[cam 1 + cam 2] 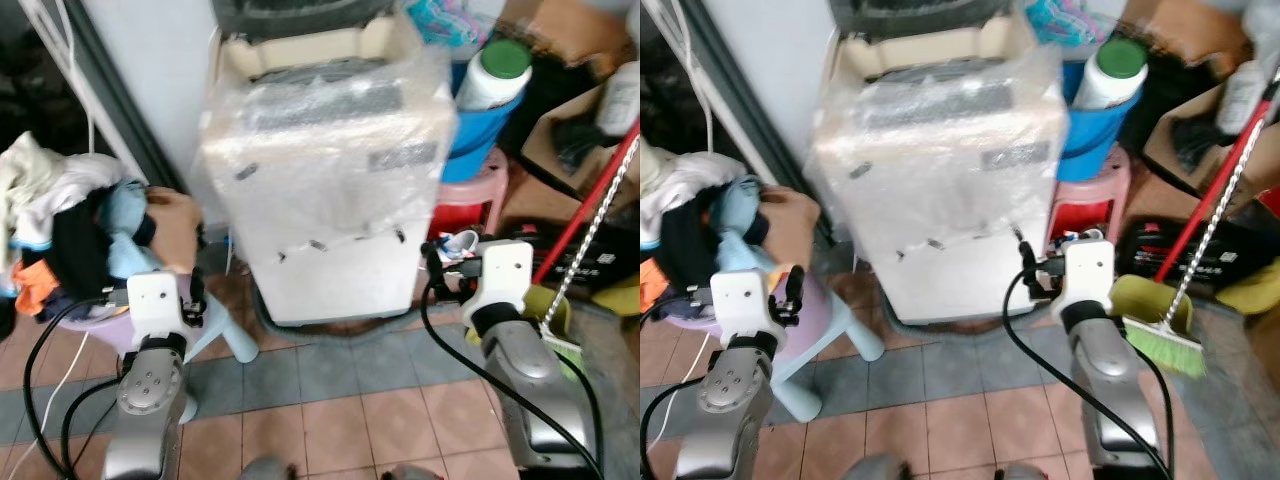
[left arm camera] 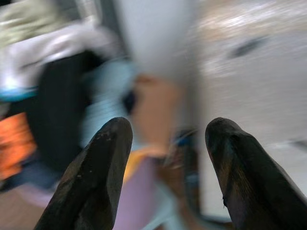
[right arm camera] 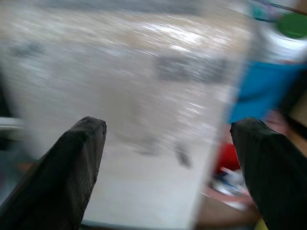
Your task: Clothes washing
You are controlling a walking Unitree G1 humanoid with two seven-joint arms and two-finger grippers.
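Both grippers' fingers spread: left gripper (image 2: 165, 167) faces the clothes (image 1: 70, 225) heaped on a stool (image 1: 215, 325); right gripper (image 3: 168, 167) faces the wrapped washer (image 1: 325, 170).

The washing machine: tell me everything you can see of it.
The washing machine is a white, boxy top-loader wrapped in clear, crinkled plastic film, with a cream top rim and a dark lid area at the back. It stands upright on the tiled floor against a pale wall, between a stool piled with clothes on the robot's left and a red stool bearing a blue tub on its right. Neither gripper touches it. The picture is blurred.
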